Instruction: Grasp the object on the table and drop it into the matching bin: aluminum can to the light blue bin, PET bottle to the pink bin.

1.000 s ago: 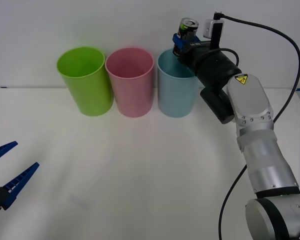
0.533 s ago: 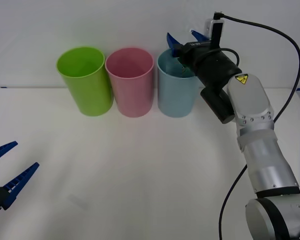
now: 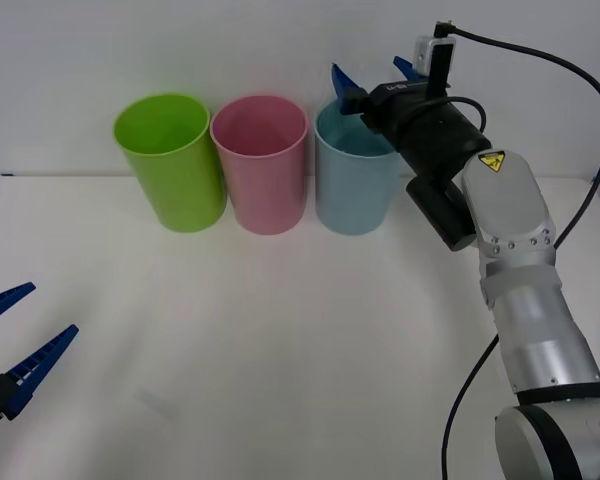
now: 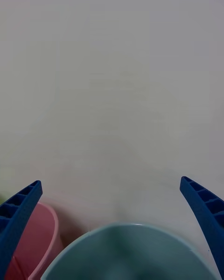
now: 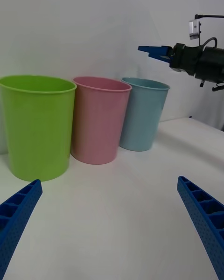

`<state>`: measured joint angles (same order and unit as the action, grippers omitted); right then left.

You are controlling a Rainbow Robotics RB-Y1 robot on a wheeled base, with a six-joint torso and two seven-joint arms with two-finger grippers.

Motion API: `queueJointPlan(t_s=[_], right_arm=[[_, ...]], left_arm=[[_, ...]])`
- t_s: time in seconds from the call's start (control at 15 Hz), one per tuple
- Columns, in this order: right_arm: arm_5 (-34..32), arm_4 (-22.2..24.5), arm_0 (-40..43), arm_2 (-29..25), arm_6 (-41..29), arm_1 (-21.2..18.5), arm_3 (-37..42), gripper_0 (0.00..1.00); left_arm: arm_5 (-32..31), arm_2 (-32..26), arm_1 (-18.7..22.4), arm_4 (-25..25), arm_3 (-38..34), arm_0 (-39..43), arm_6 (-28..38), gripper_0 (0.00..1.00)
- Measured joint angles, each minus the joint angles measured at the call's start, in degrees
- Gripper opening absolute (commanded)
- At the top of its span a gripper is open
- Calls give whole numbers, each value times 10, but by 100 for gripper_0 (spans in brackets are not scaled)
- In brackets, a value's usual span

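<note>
Right gripper (image 3: 373,78) above tall light blue plastic bin (image 3: 353,180) at table far edge, fingers spread, empty. Left gripper (image 3: 15,345) parked near table's left edge, fingers spread. Can judged light, thin-walled, dentable; best held mid-body.

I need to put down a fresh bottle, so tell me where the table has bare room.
The table is bare in front of the lime green cup, pink bin and light blue bin, across to the right arm. Crowded spots: the cup row at the back, with the open right end effector above the light blue bin, and the near left corner by the left end effector.
</note>
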<state>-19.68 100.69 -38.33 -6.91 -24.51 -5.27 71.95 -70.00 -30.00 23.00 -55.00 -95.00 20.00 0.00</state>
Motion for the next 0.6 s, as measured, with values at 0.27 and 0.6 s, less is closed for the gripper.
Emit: queueJointPlan(t_s=[0.27,0.6], right_arm=[[-17,-2,55,13,0,-16,62,100],[-36,-36,173,55,0,-69,182,100]], left_arm=[[0,0,0,0,0,0,0,100],[0,0,0,0,0,0,0,100]])
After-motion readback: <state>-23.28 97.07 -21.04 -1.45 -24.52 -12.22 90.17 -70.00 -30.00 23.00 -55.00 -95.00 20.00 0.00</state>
